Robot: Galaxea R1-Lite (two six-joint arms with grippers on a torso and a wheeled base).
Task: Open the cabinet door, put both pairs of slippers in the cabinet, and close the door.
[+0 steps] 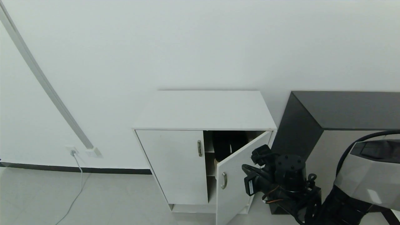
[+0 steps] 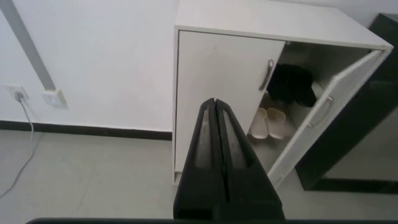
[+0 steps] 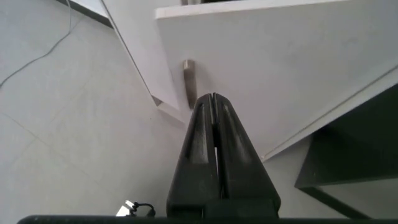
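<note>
A white two-door cabinet [image 1: 203, 109] stands against the wall. Its left door [image 1: 173, 165] is closed and its right door [image 1: 232, 184] stands partly open. Inside, a black pair of slippers [image 2: 293, 84] sits above a cream pair [image 2: 268, 122]. My right gripper [image 3: 214, 102] is shut, its tip against the outer face of the right door [image 3: 280, 68], next to that door's metal handle [image 3: 189, 84]. The right arm [image 1: 275, 178] sits just right of the door. My left gripper [image 2: 215, 106] is shut and empty, held back from the cabinet [image 2: 273, 25].
A dark cabinet [image 1: 340, 109] stands right of the white one, close to the open door's edge. A wall socket [image 1: 72, 152] with a cable running down to the floor lies to the left. A grey trunking strip [image 1: 43, 81] runs diagonally down the wall.
</note>
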